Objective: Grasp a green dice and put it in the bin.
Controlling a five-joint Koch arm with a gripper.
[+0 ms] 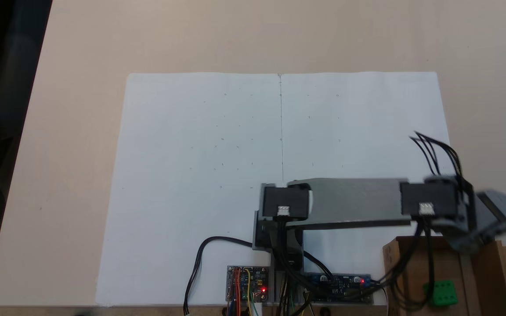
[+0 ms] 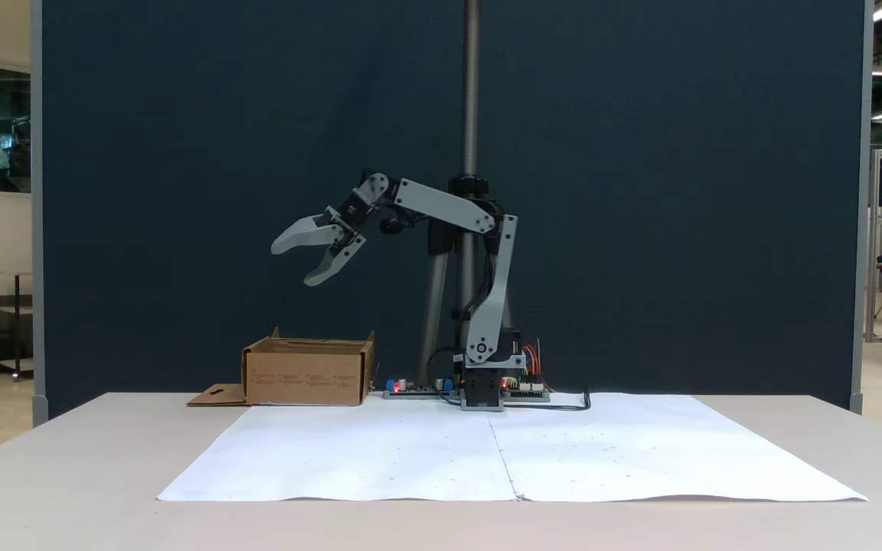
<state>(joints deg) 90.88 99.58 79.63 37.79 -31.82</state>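
Gripper [image 2: 295,264], jaws partly open and holding nothing, hangs well above the cardboard bin [image 2: 307,373]. Below it, the green dice [image 1: 443,292] lies on the bin's floor. Beside the gripper's base, white paper sheets [image 2: 510,451] cover the table [image 2: 66,474]; circuit boards [image 1: 247,289] sit behind.

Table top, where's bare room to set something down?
The white paper sheet is bare from its far edge to the arm's base. Crowded: the near edge, with circuit boards, cables, and the bin holding the green dice.
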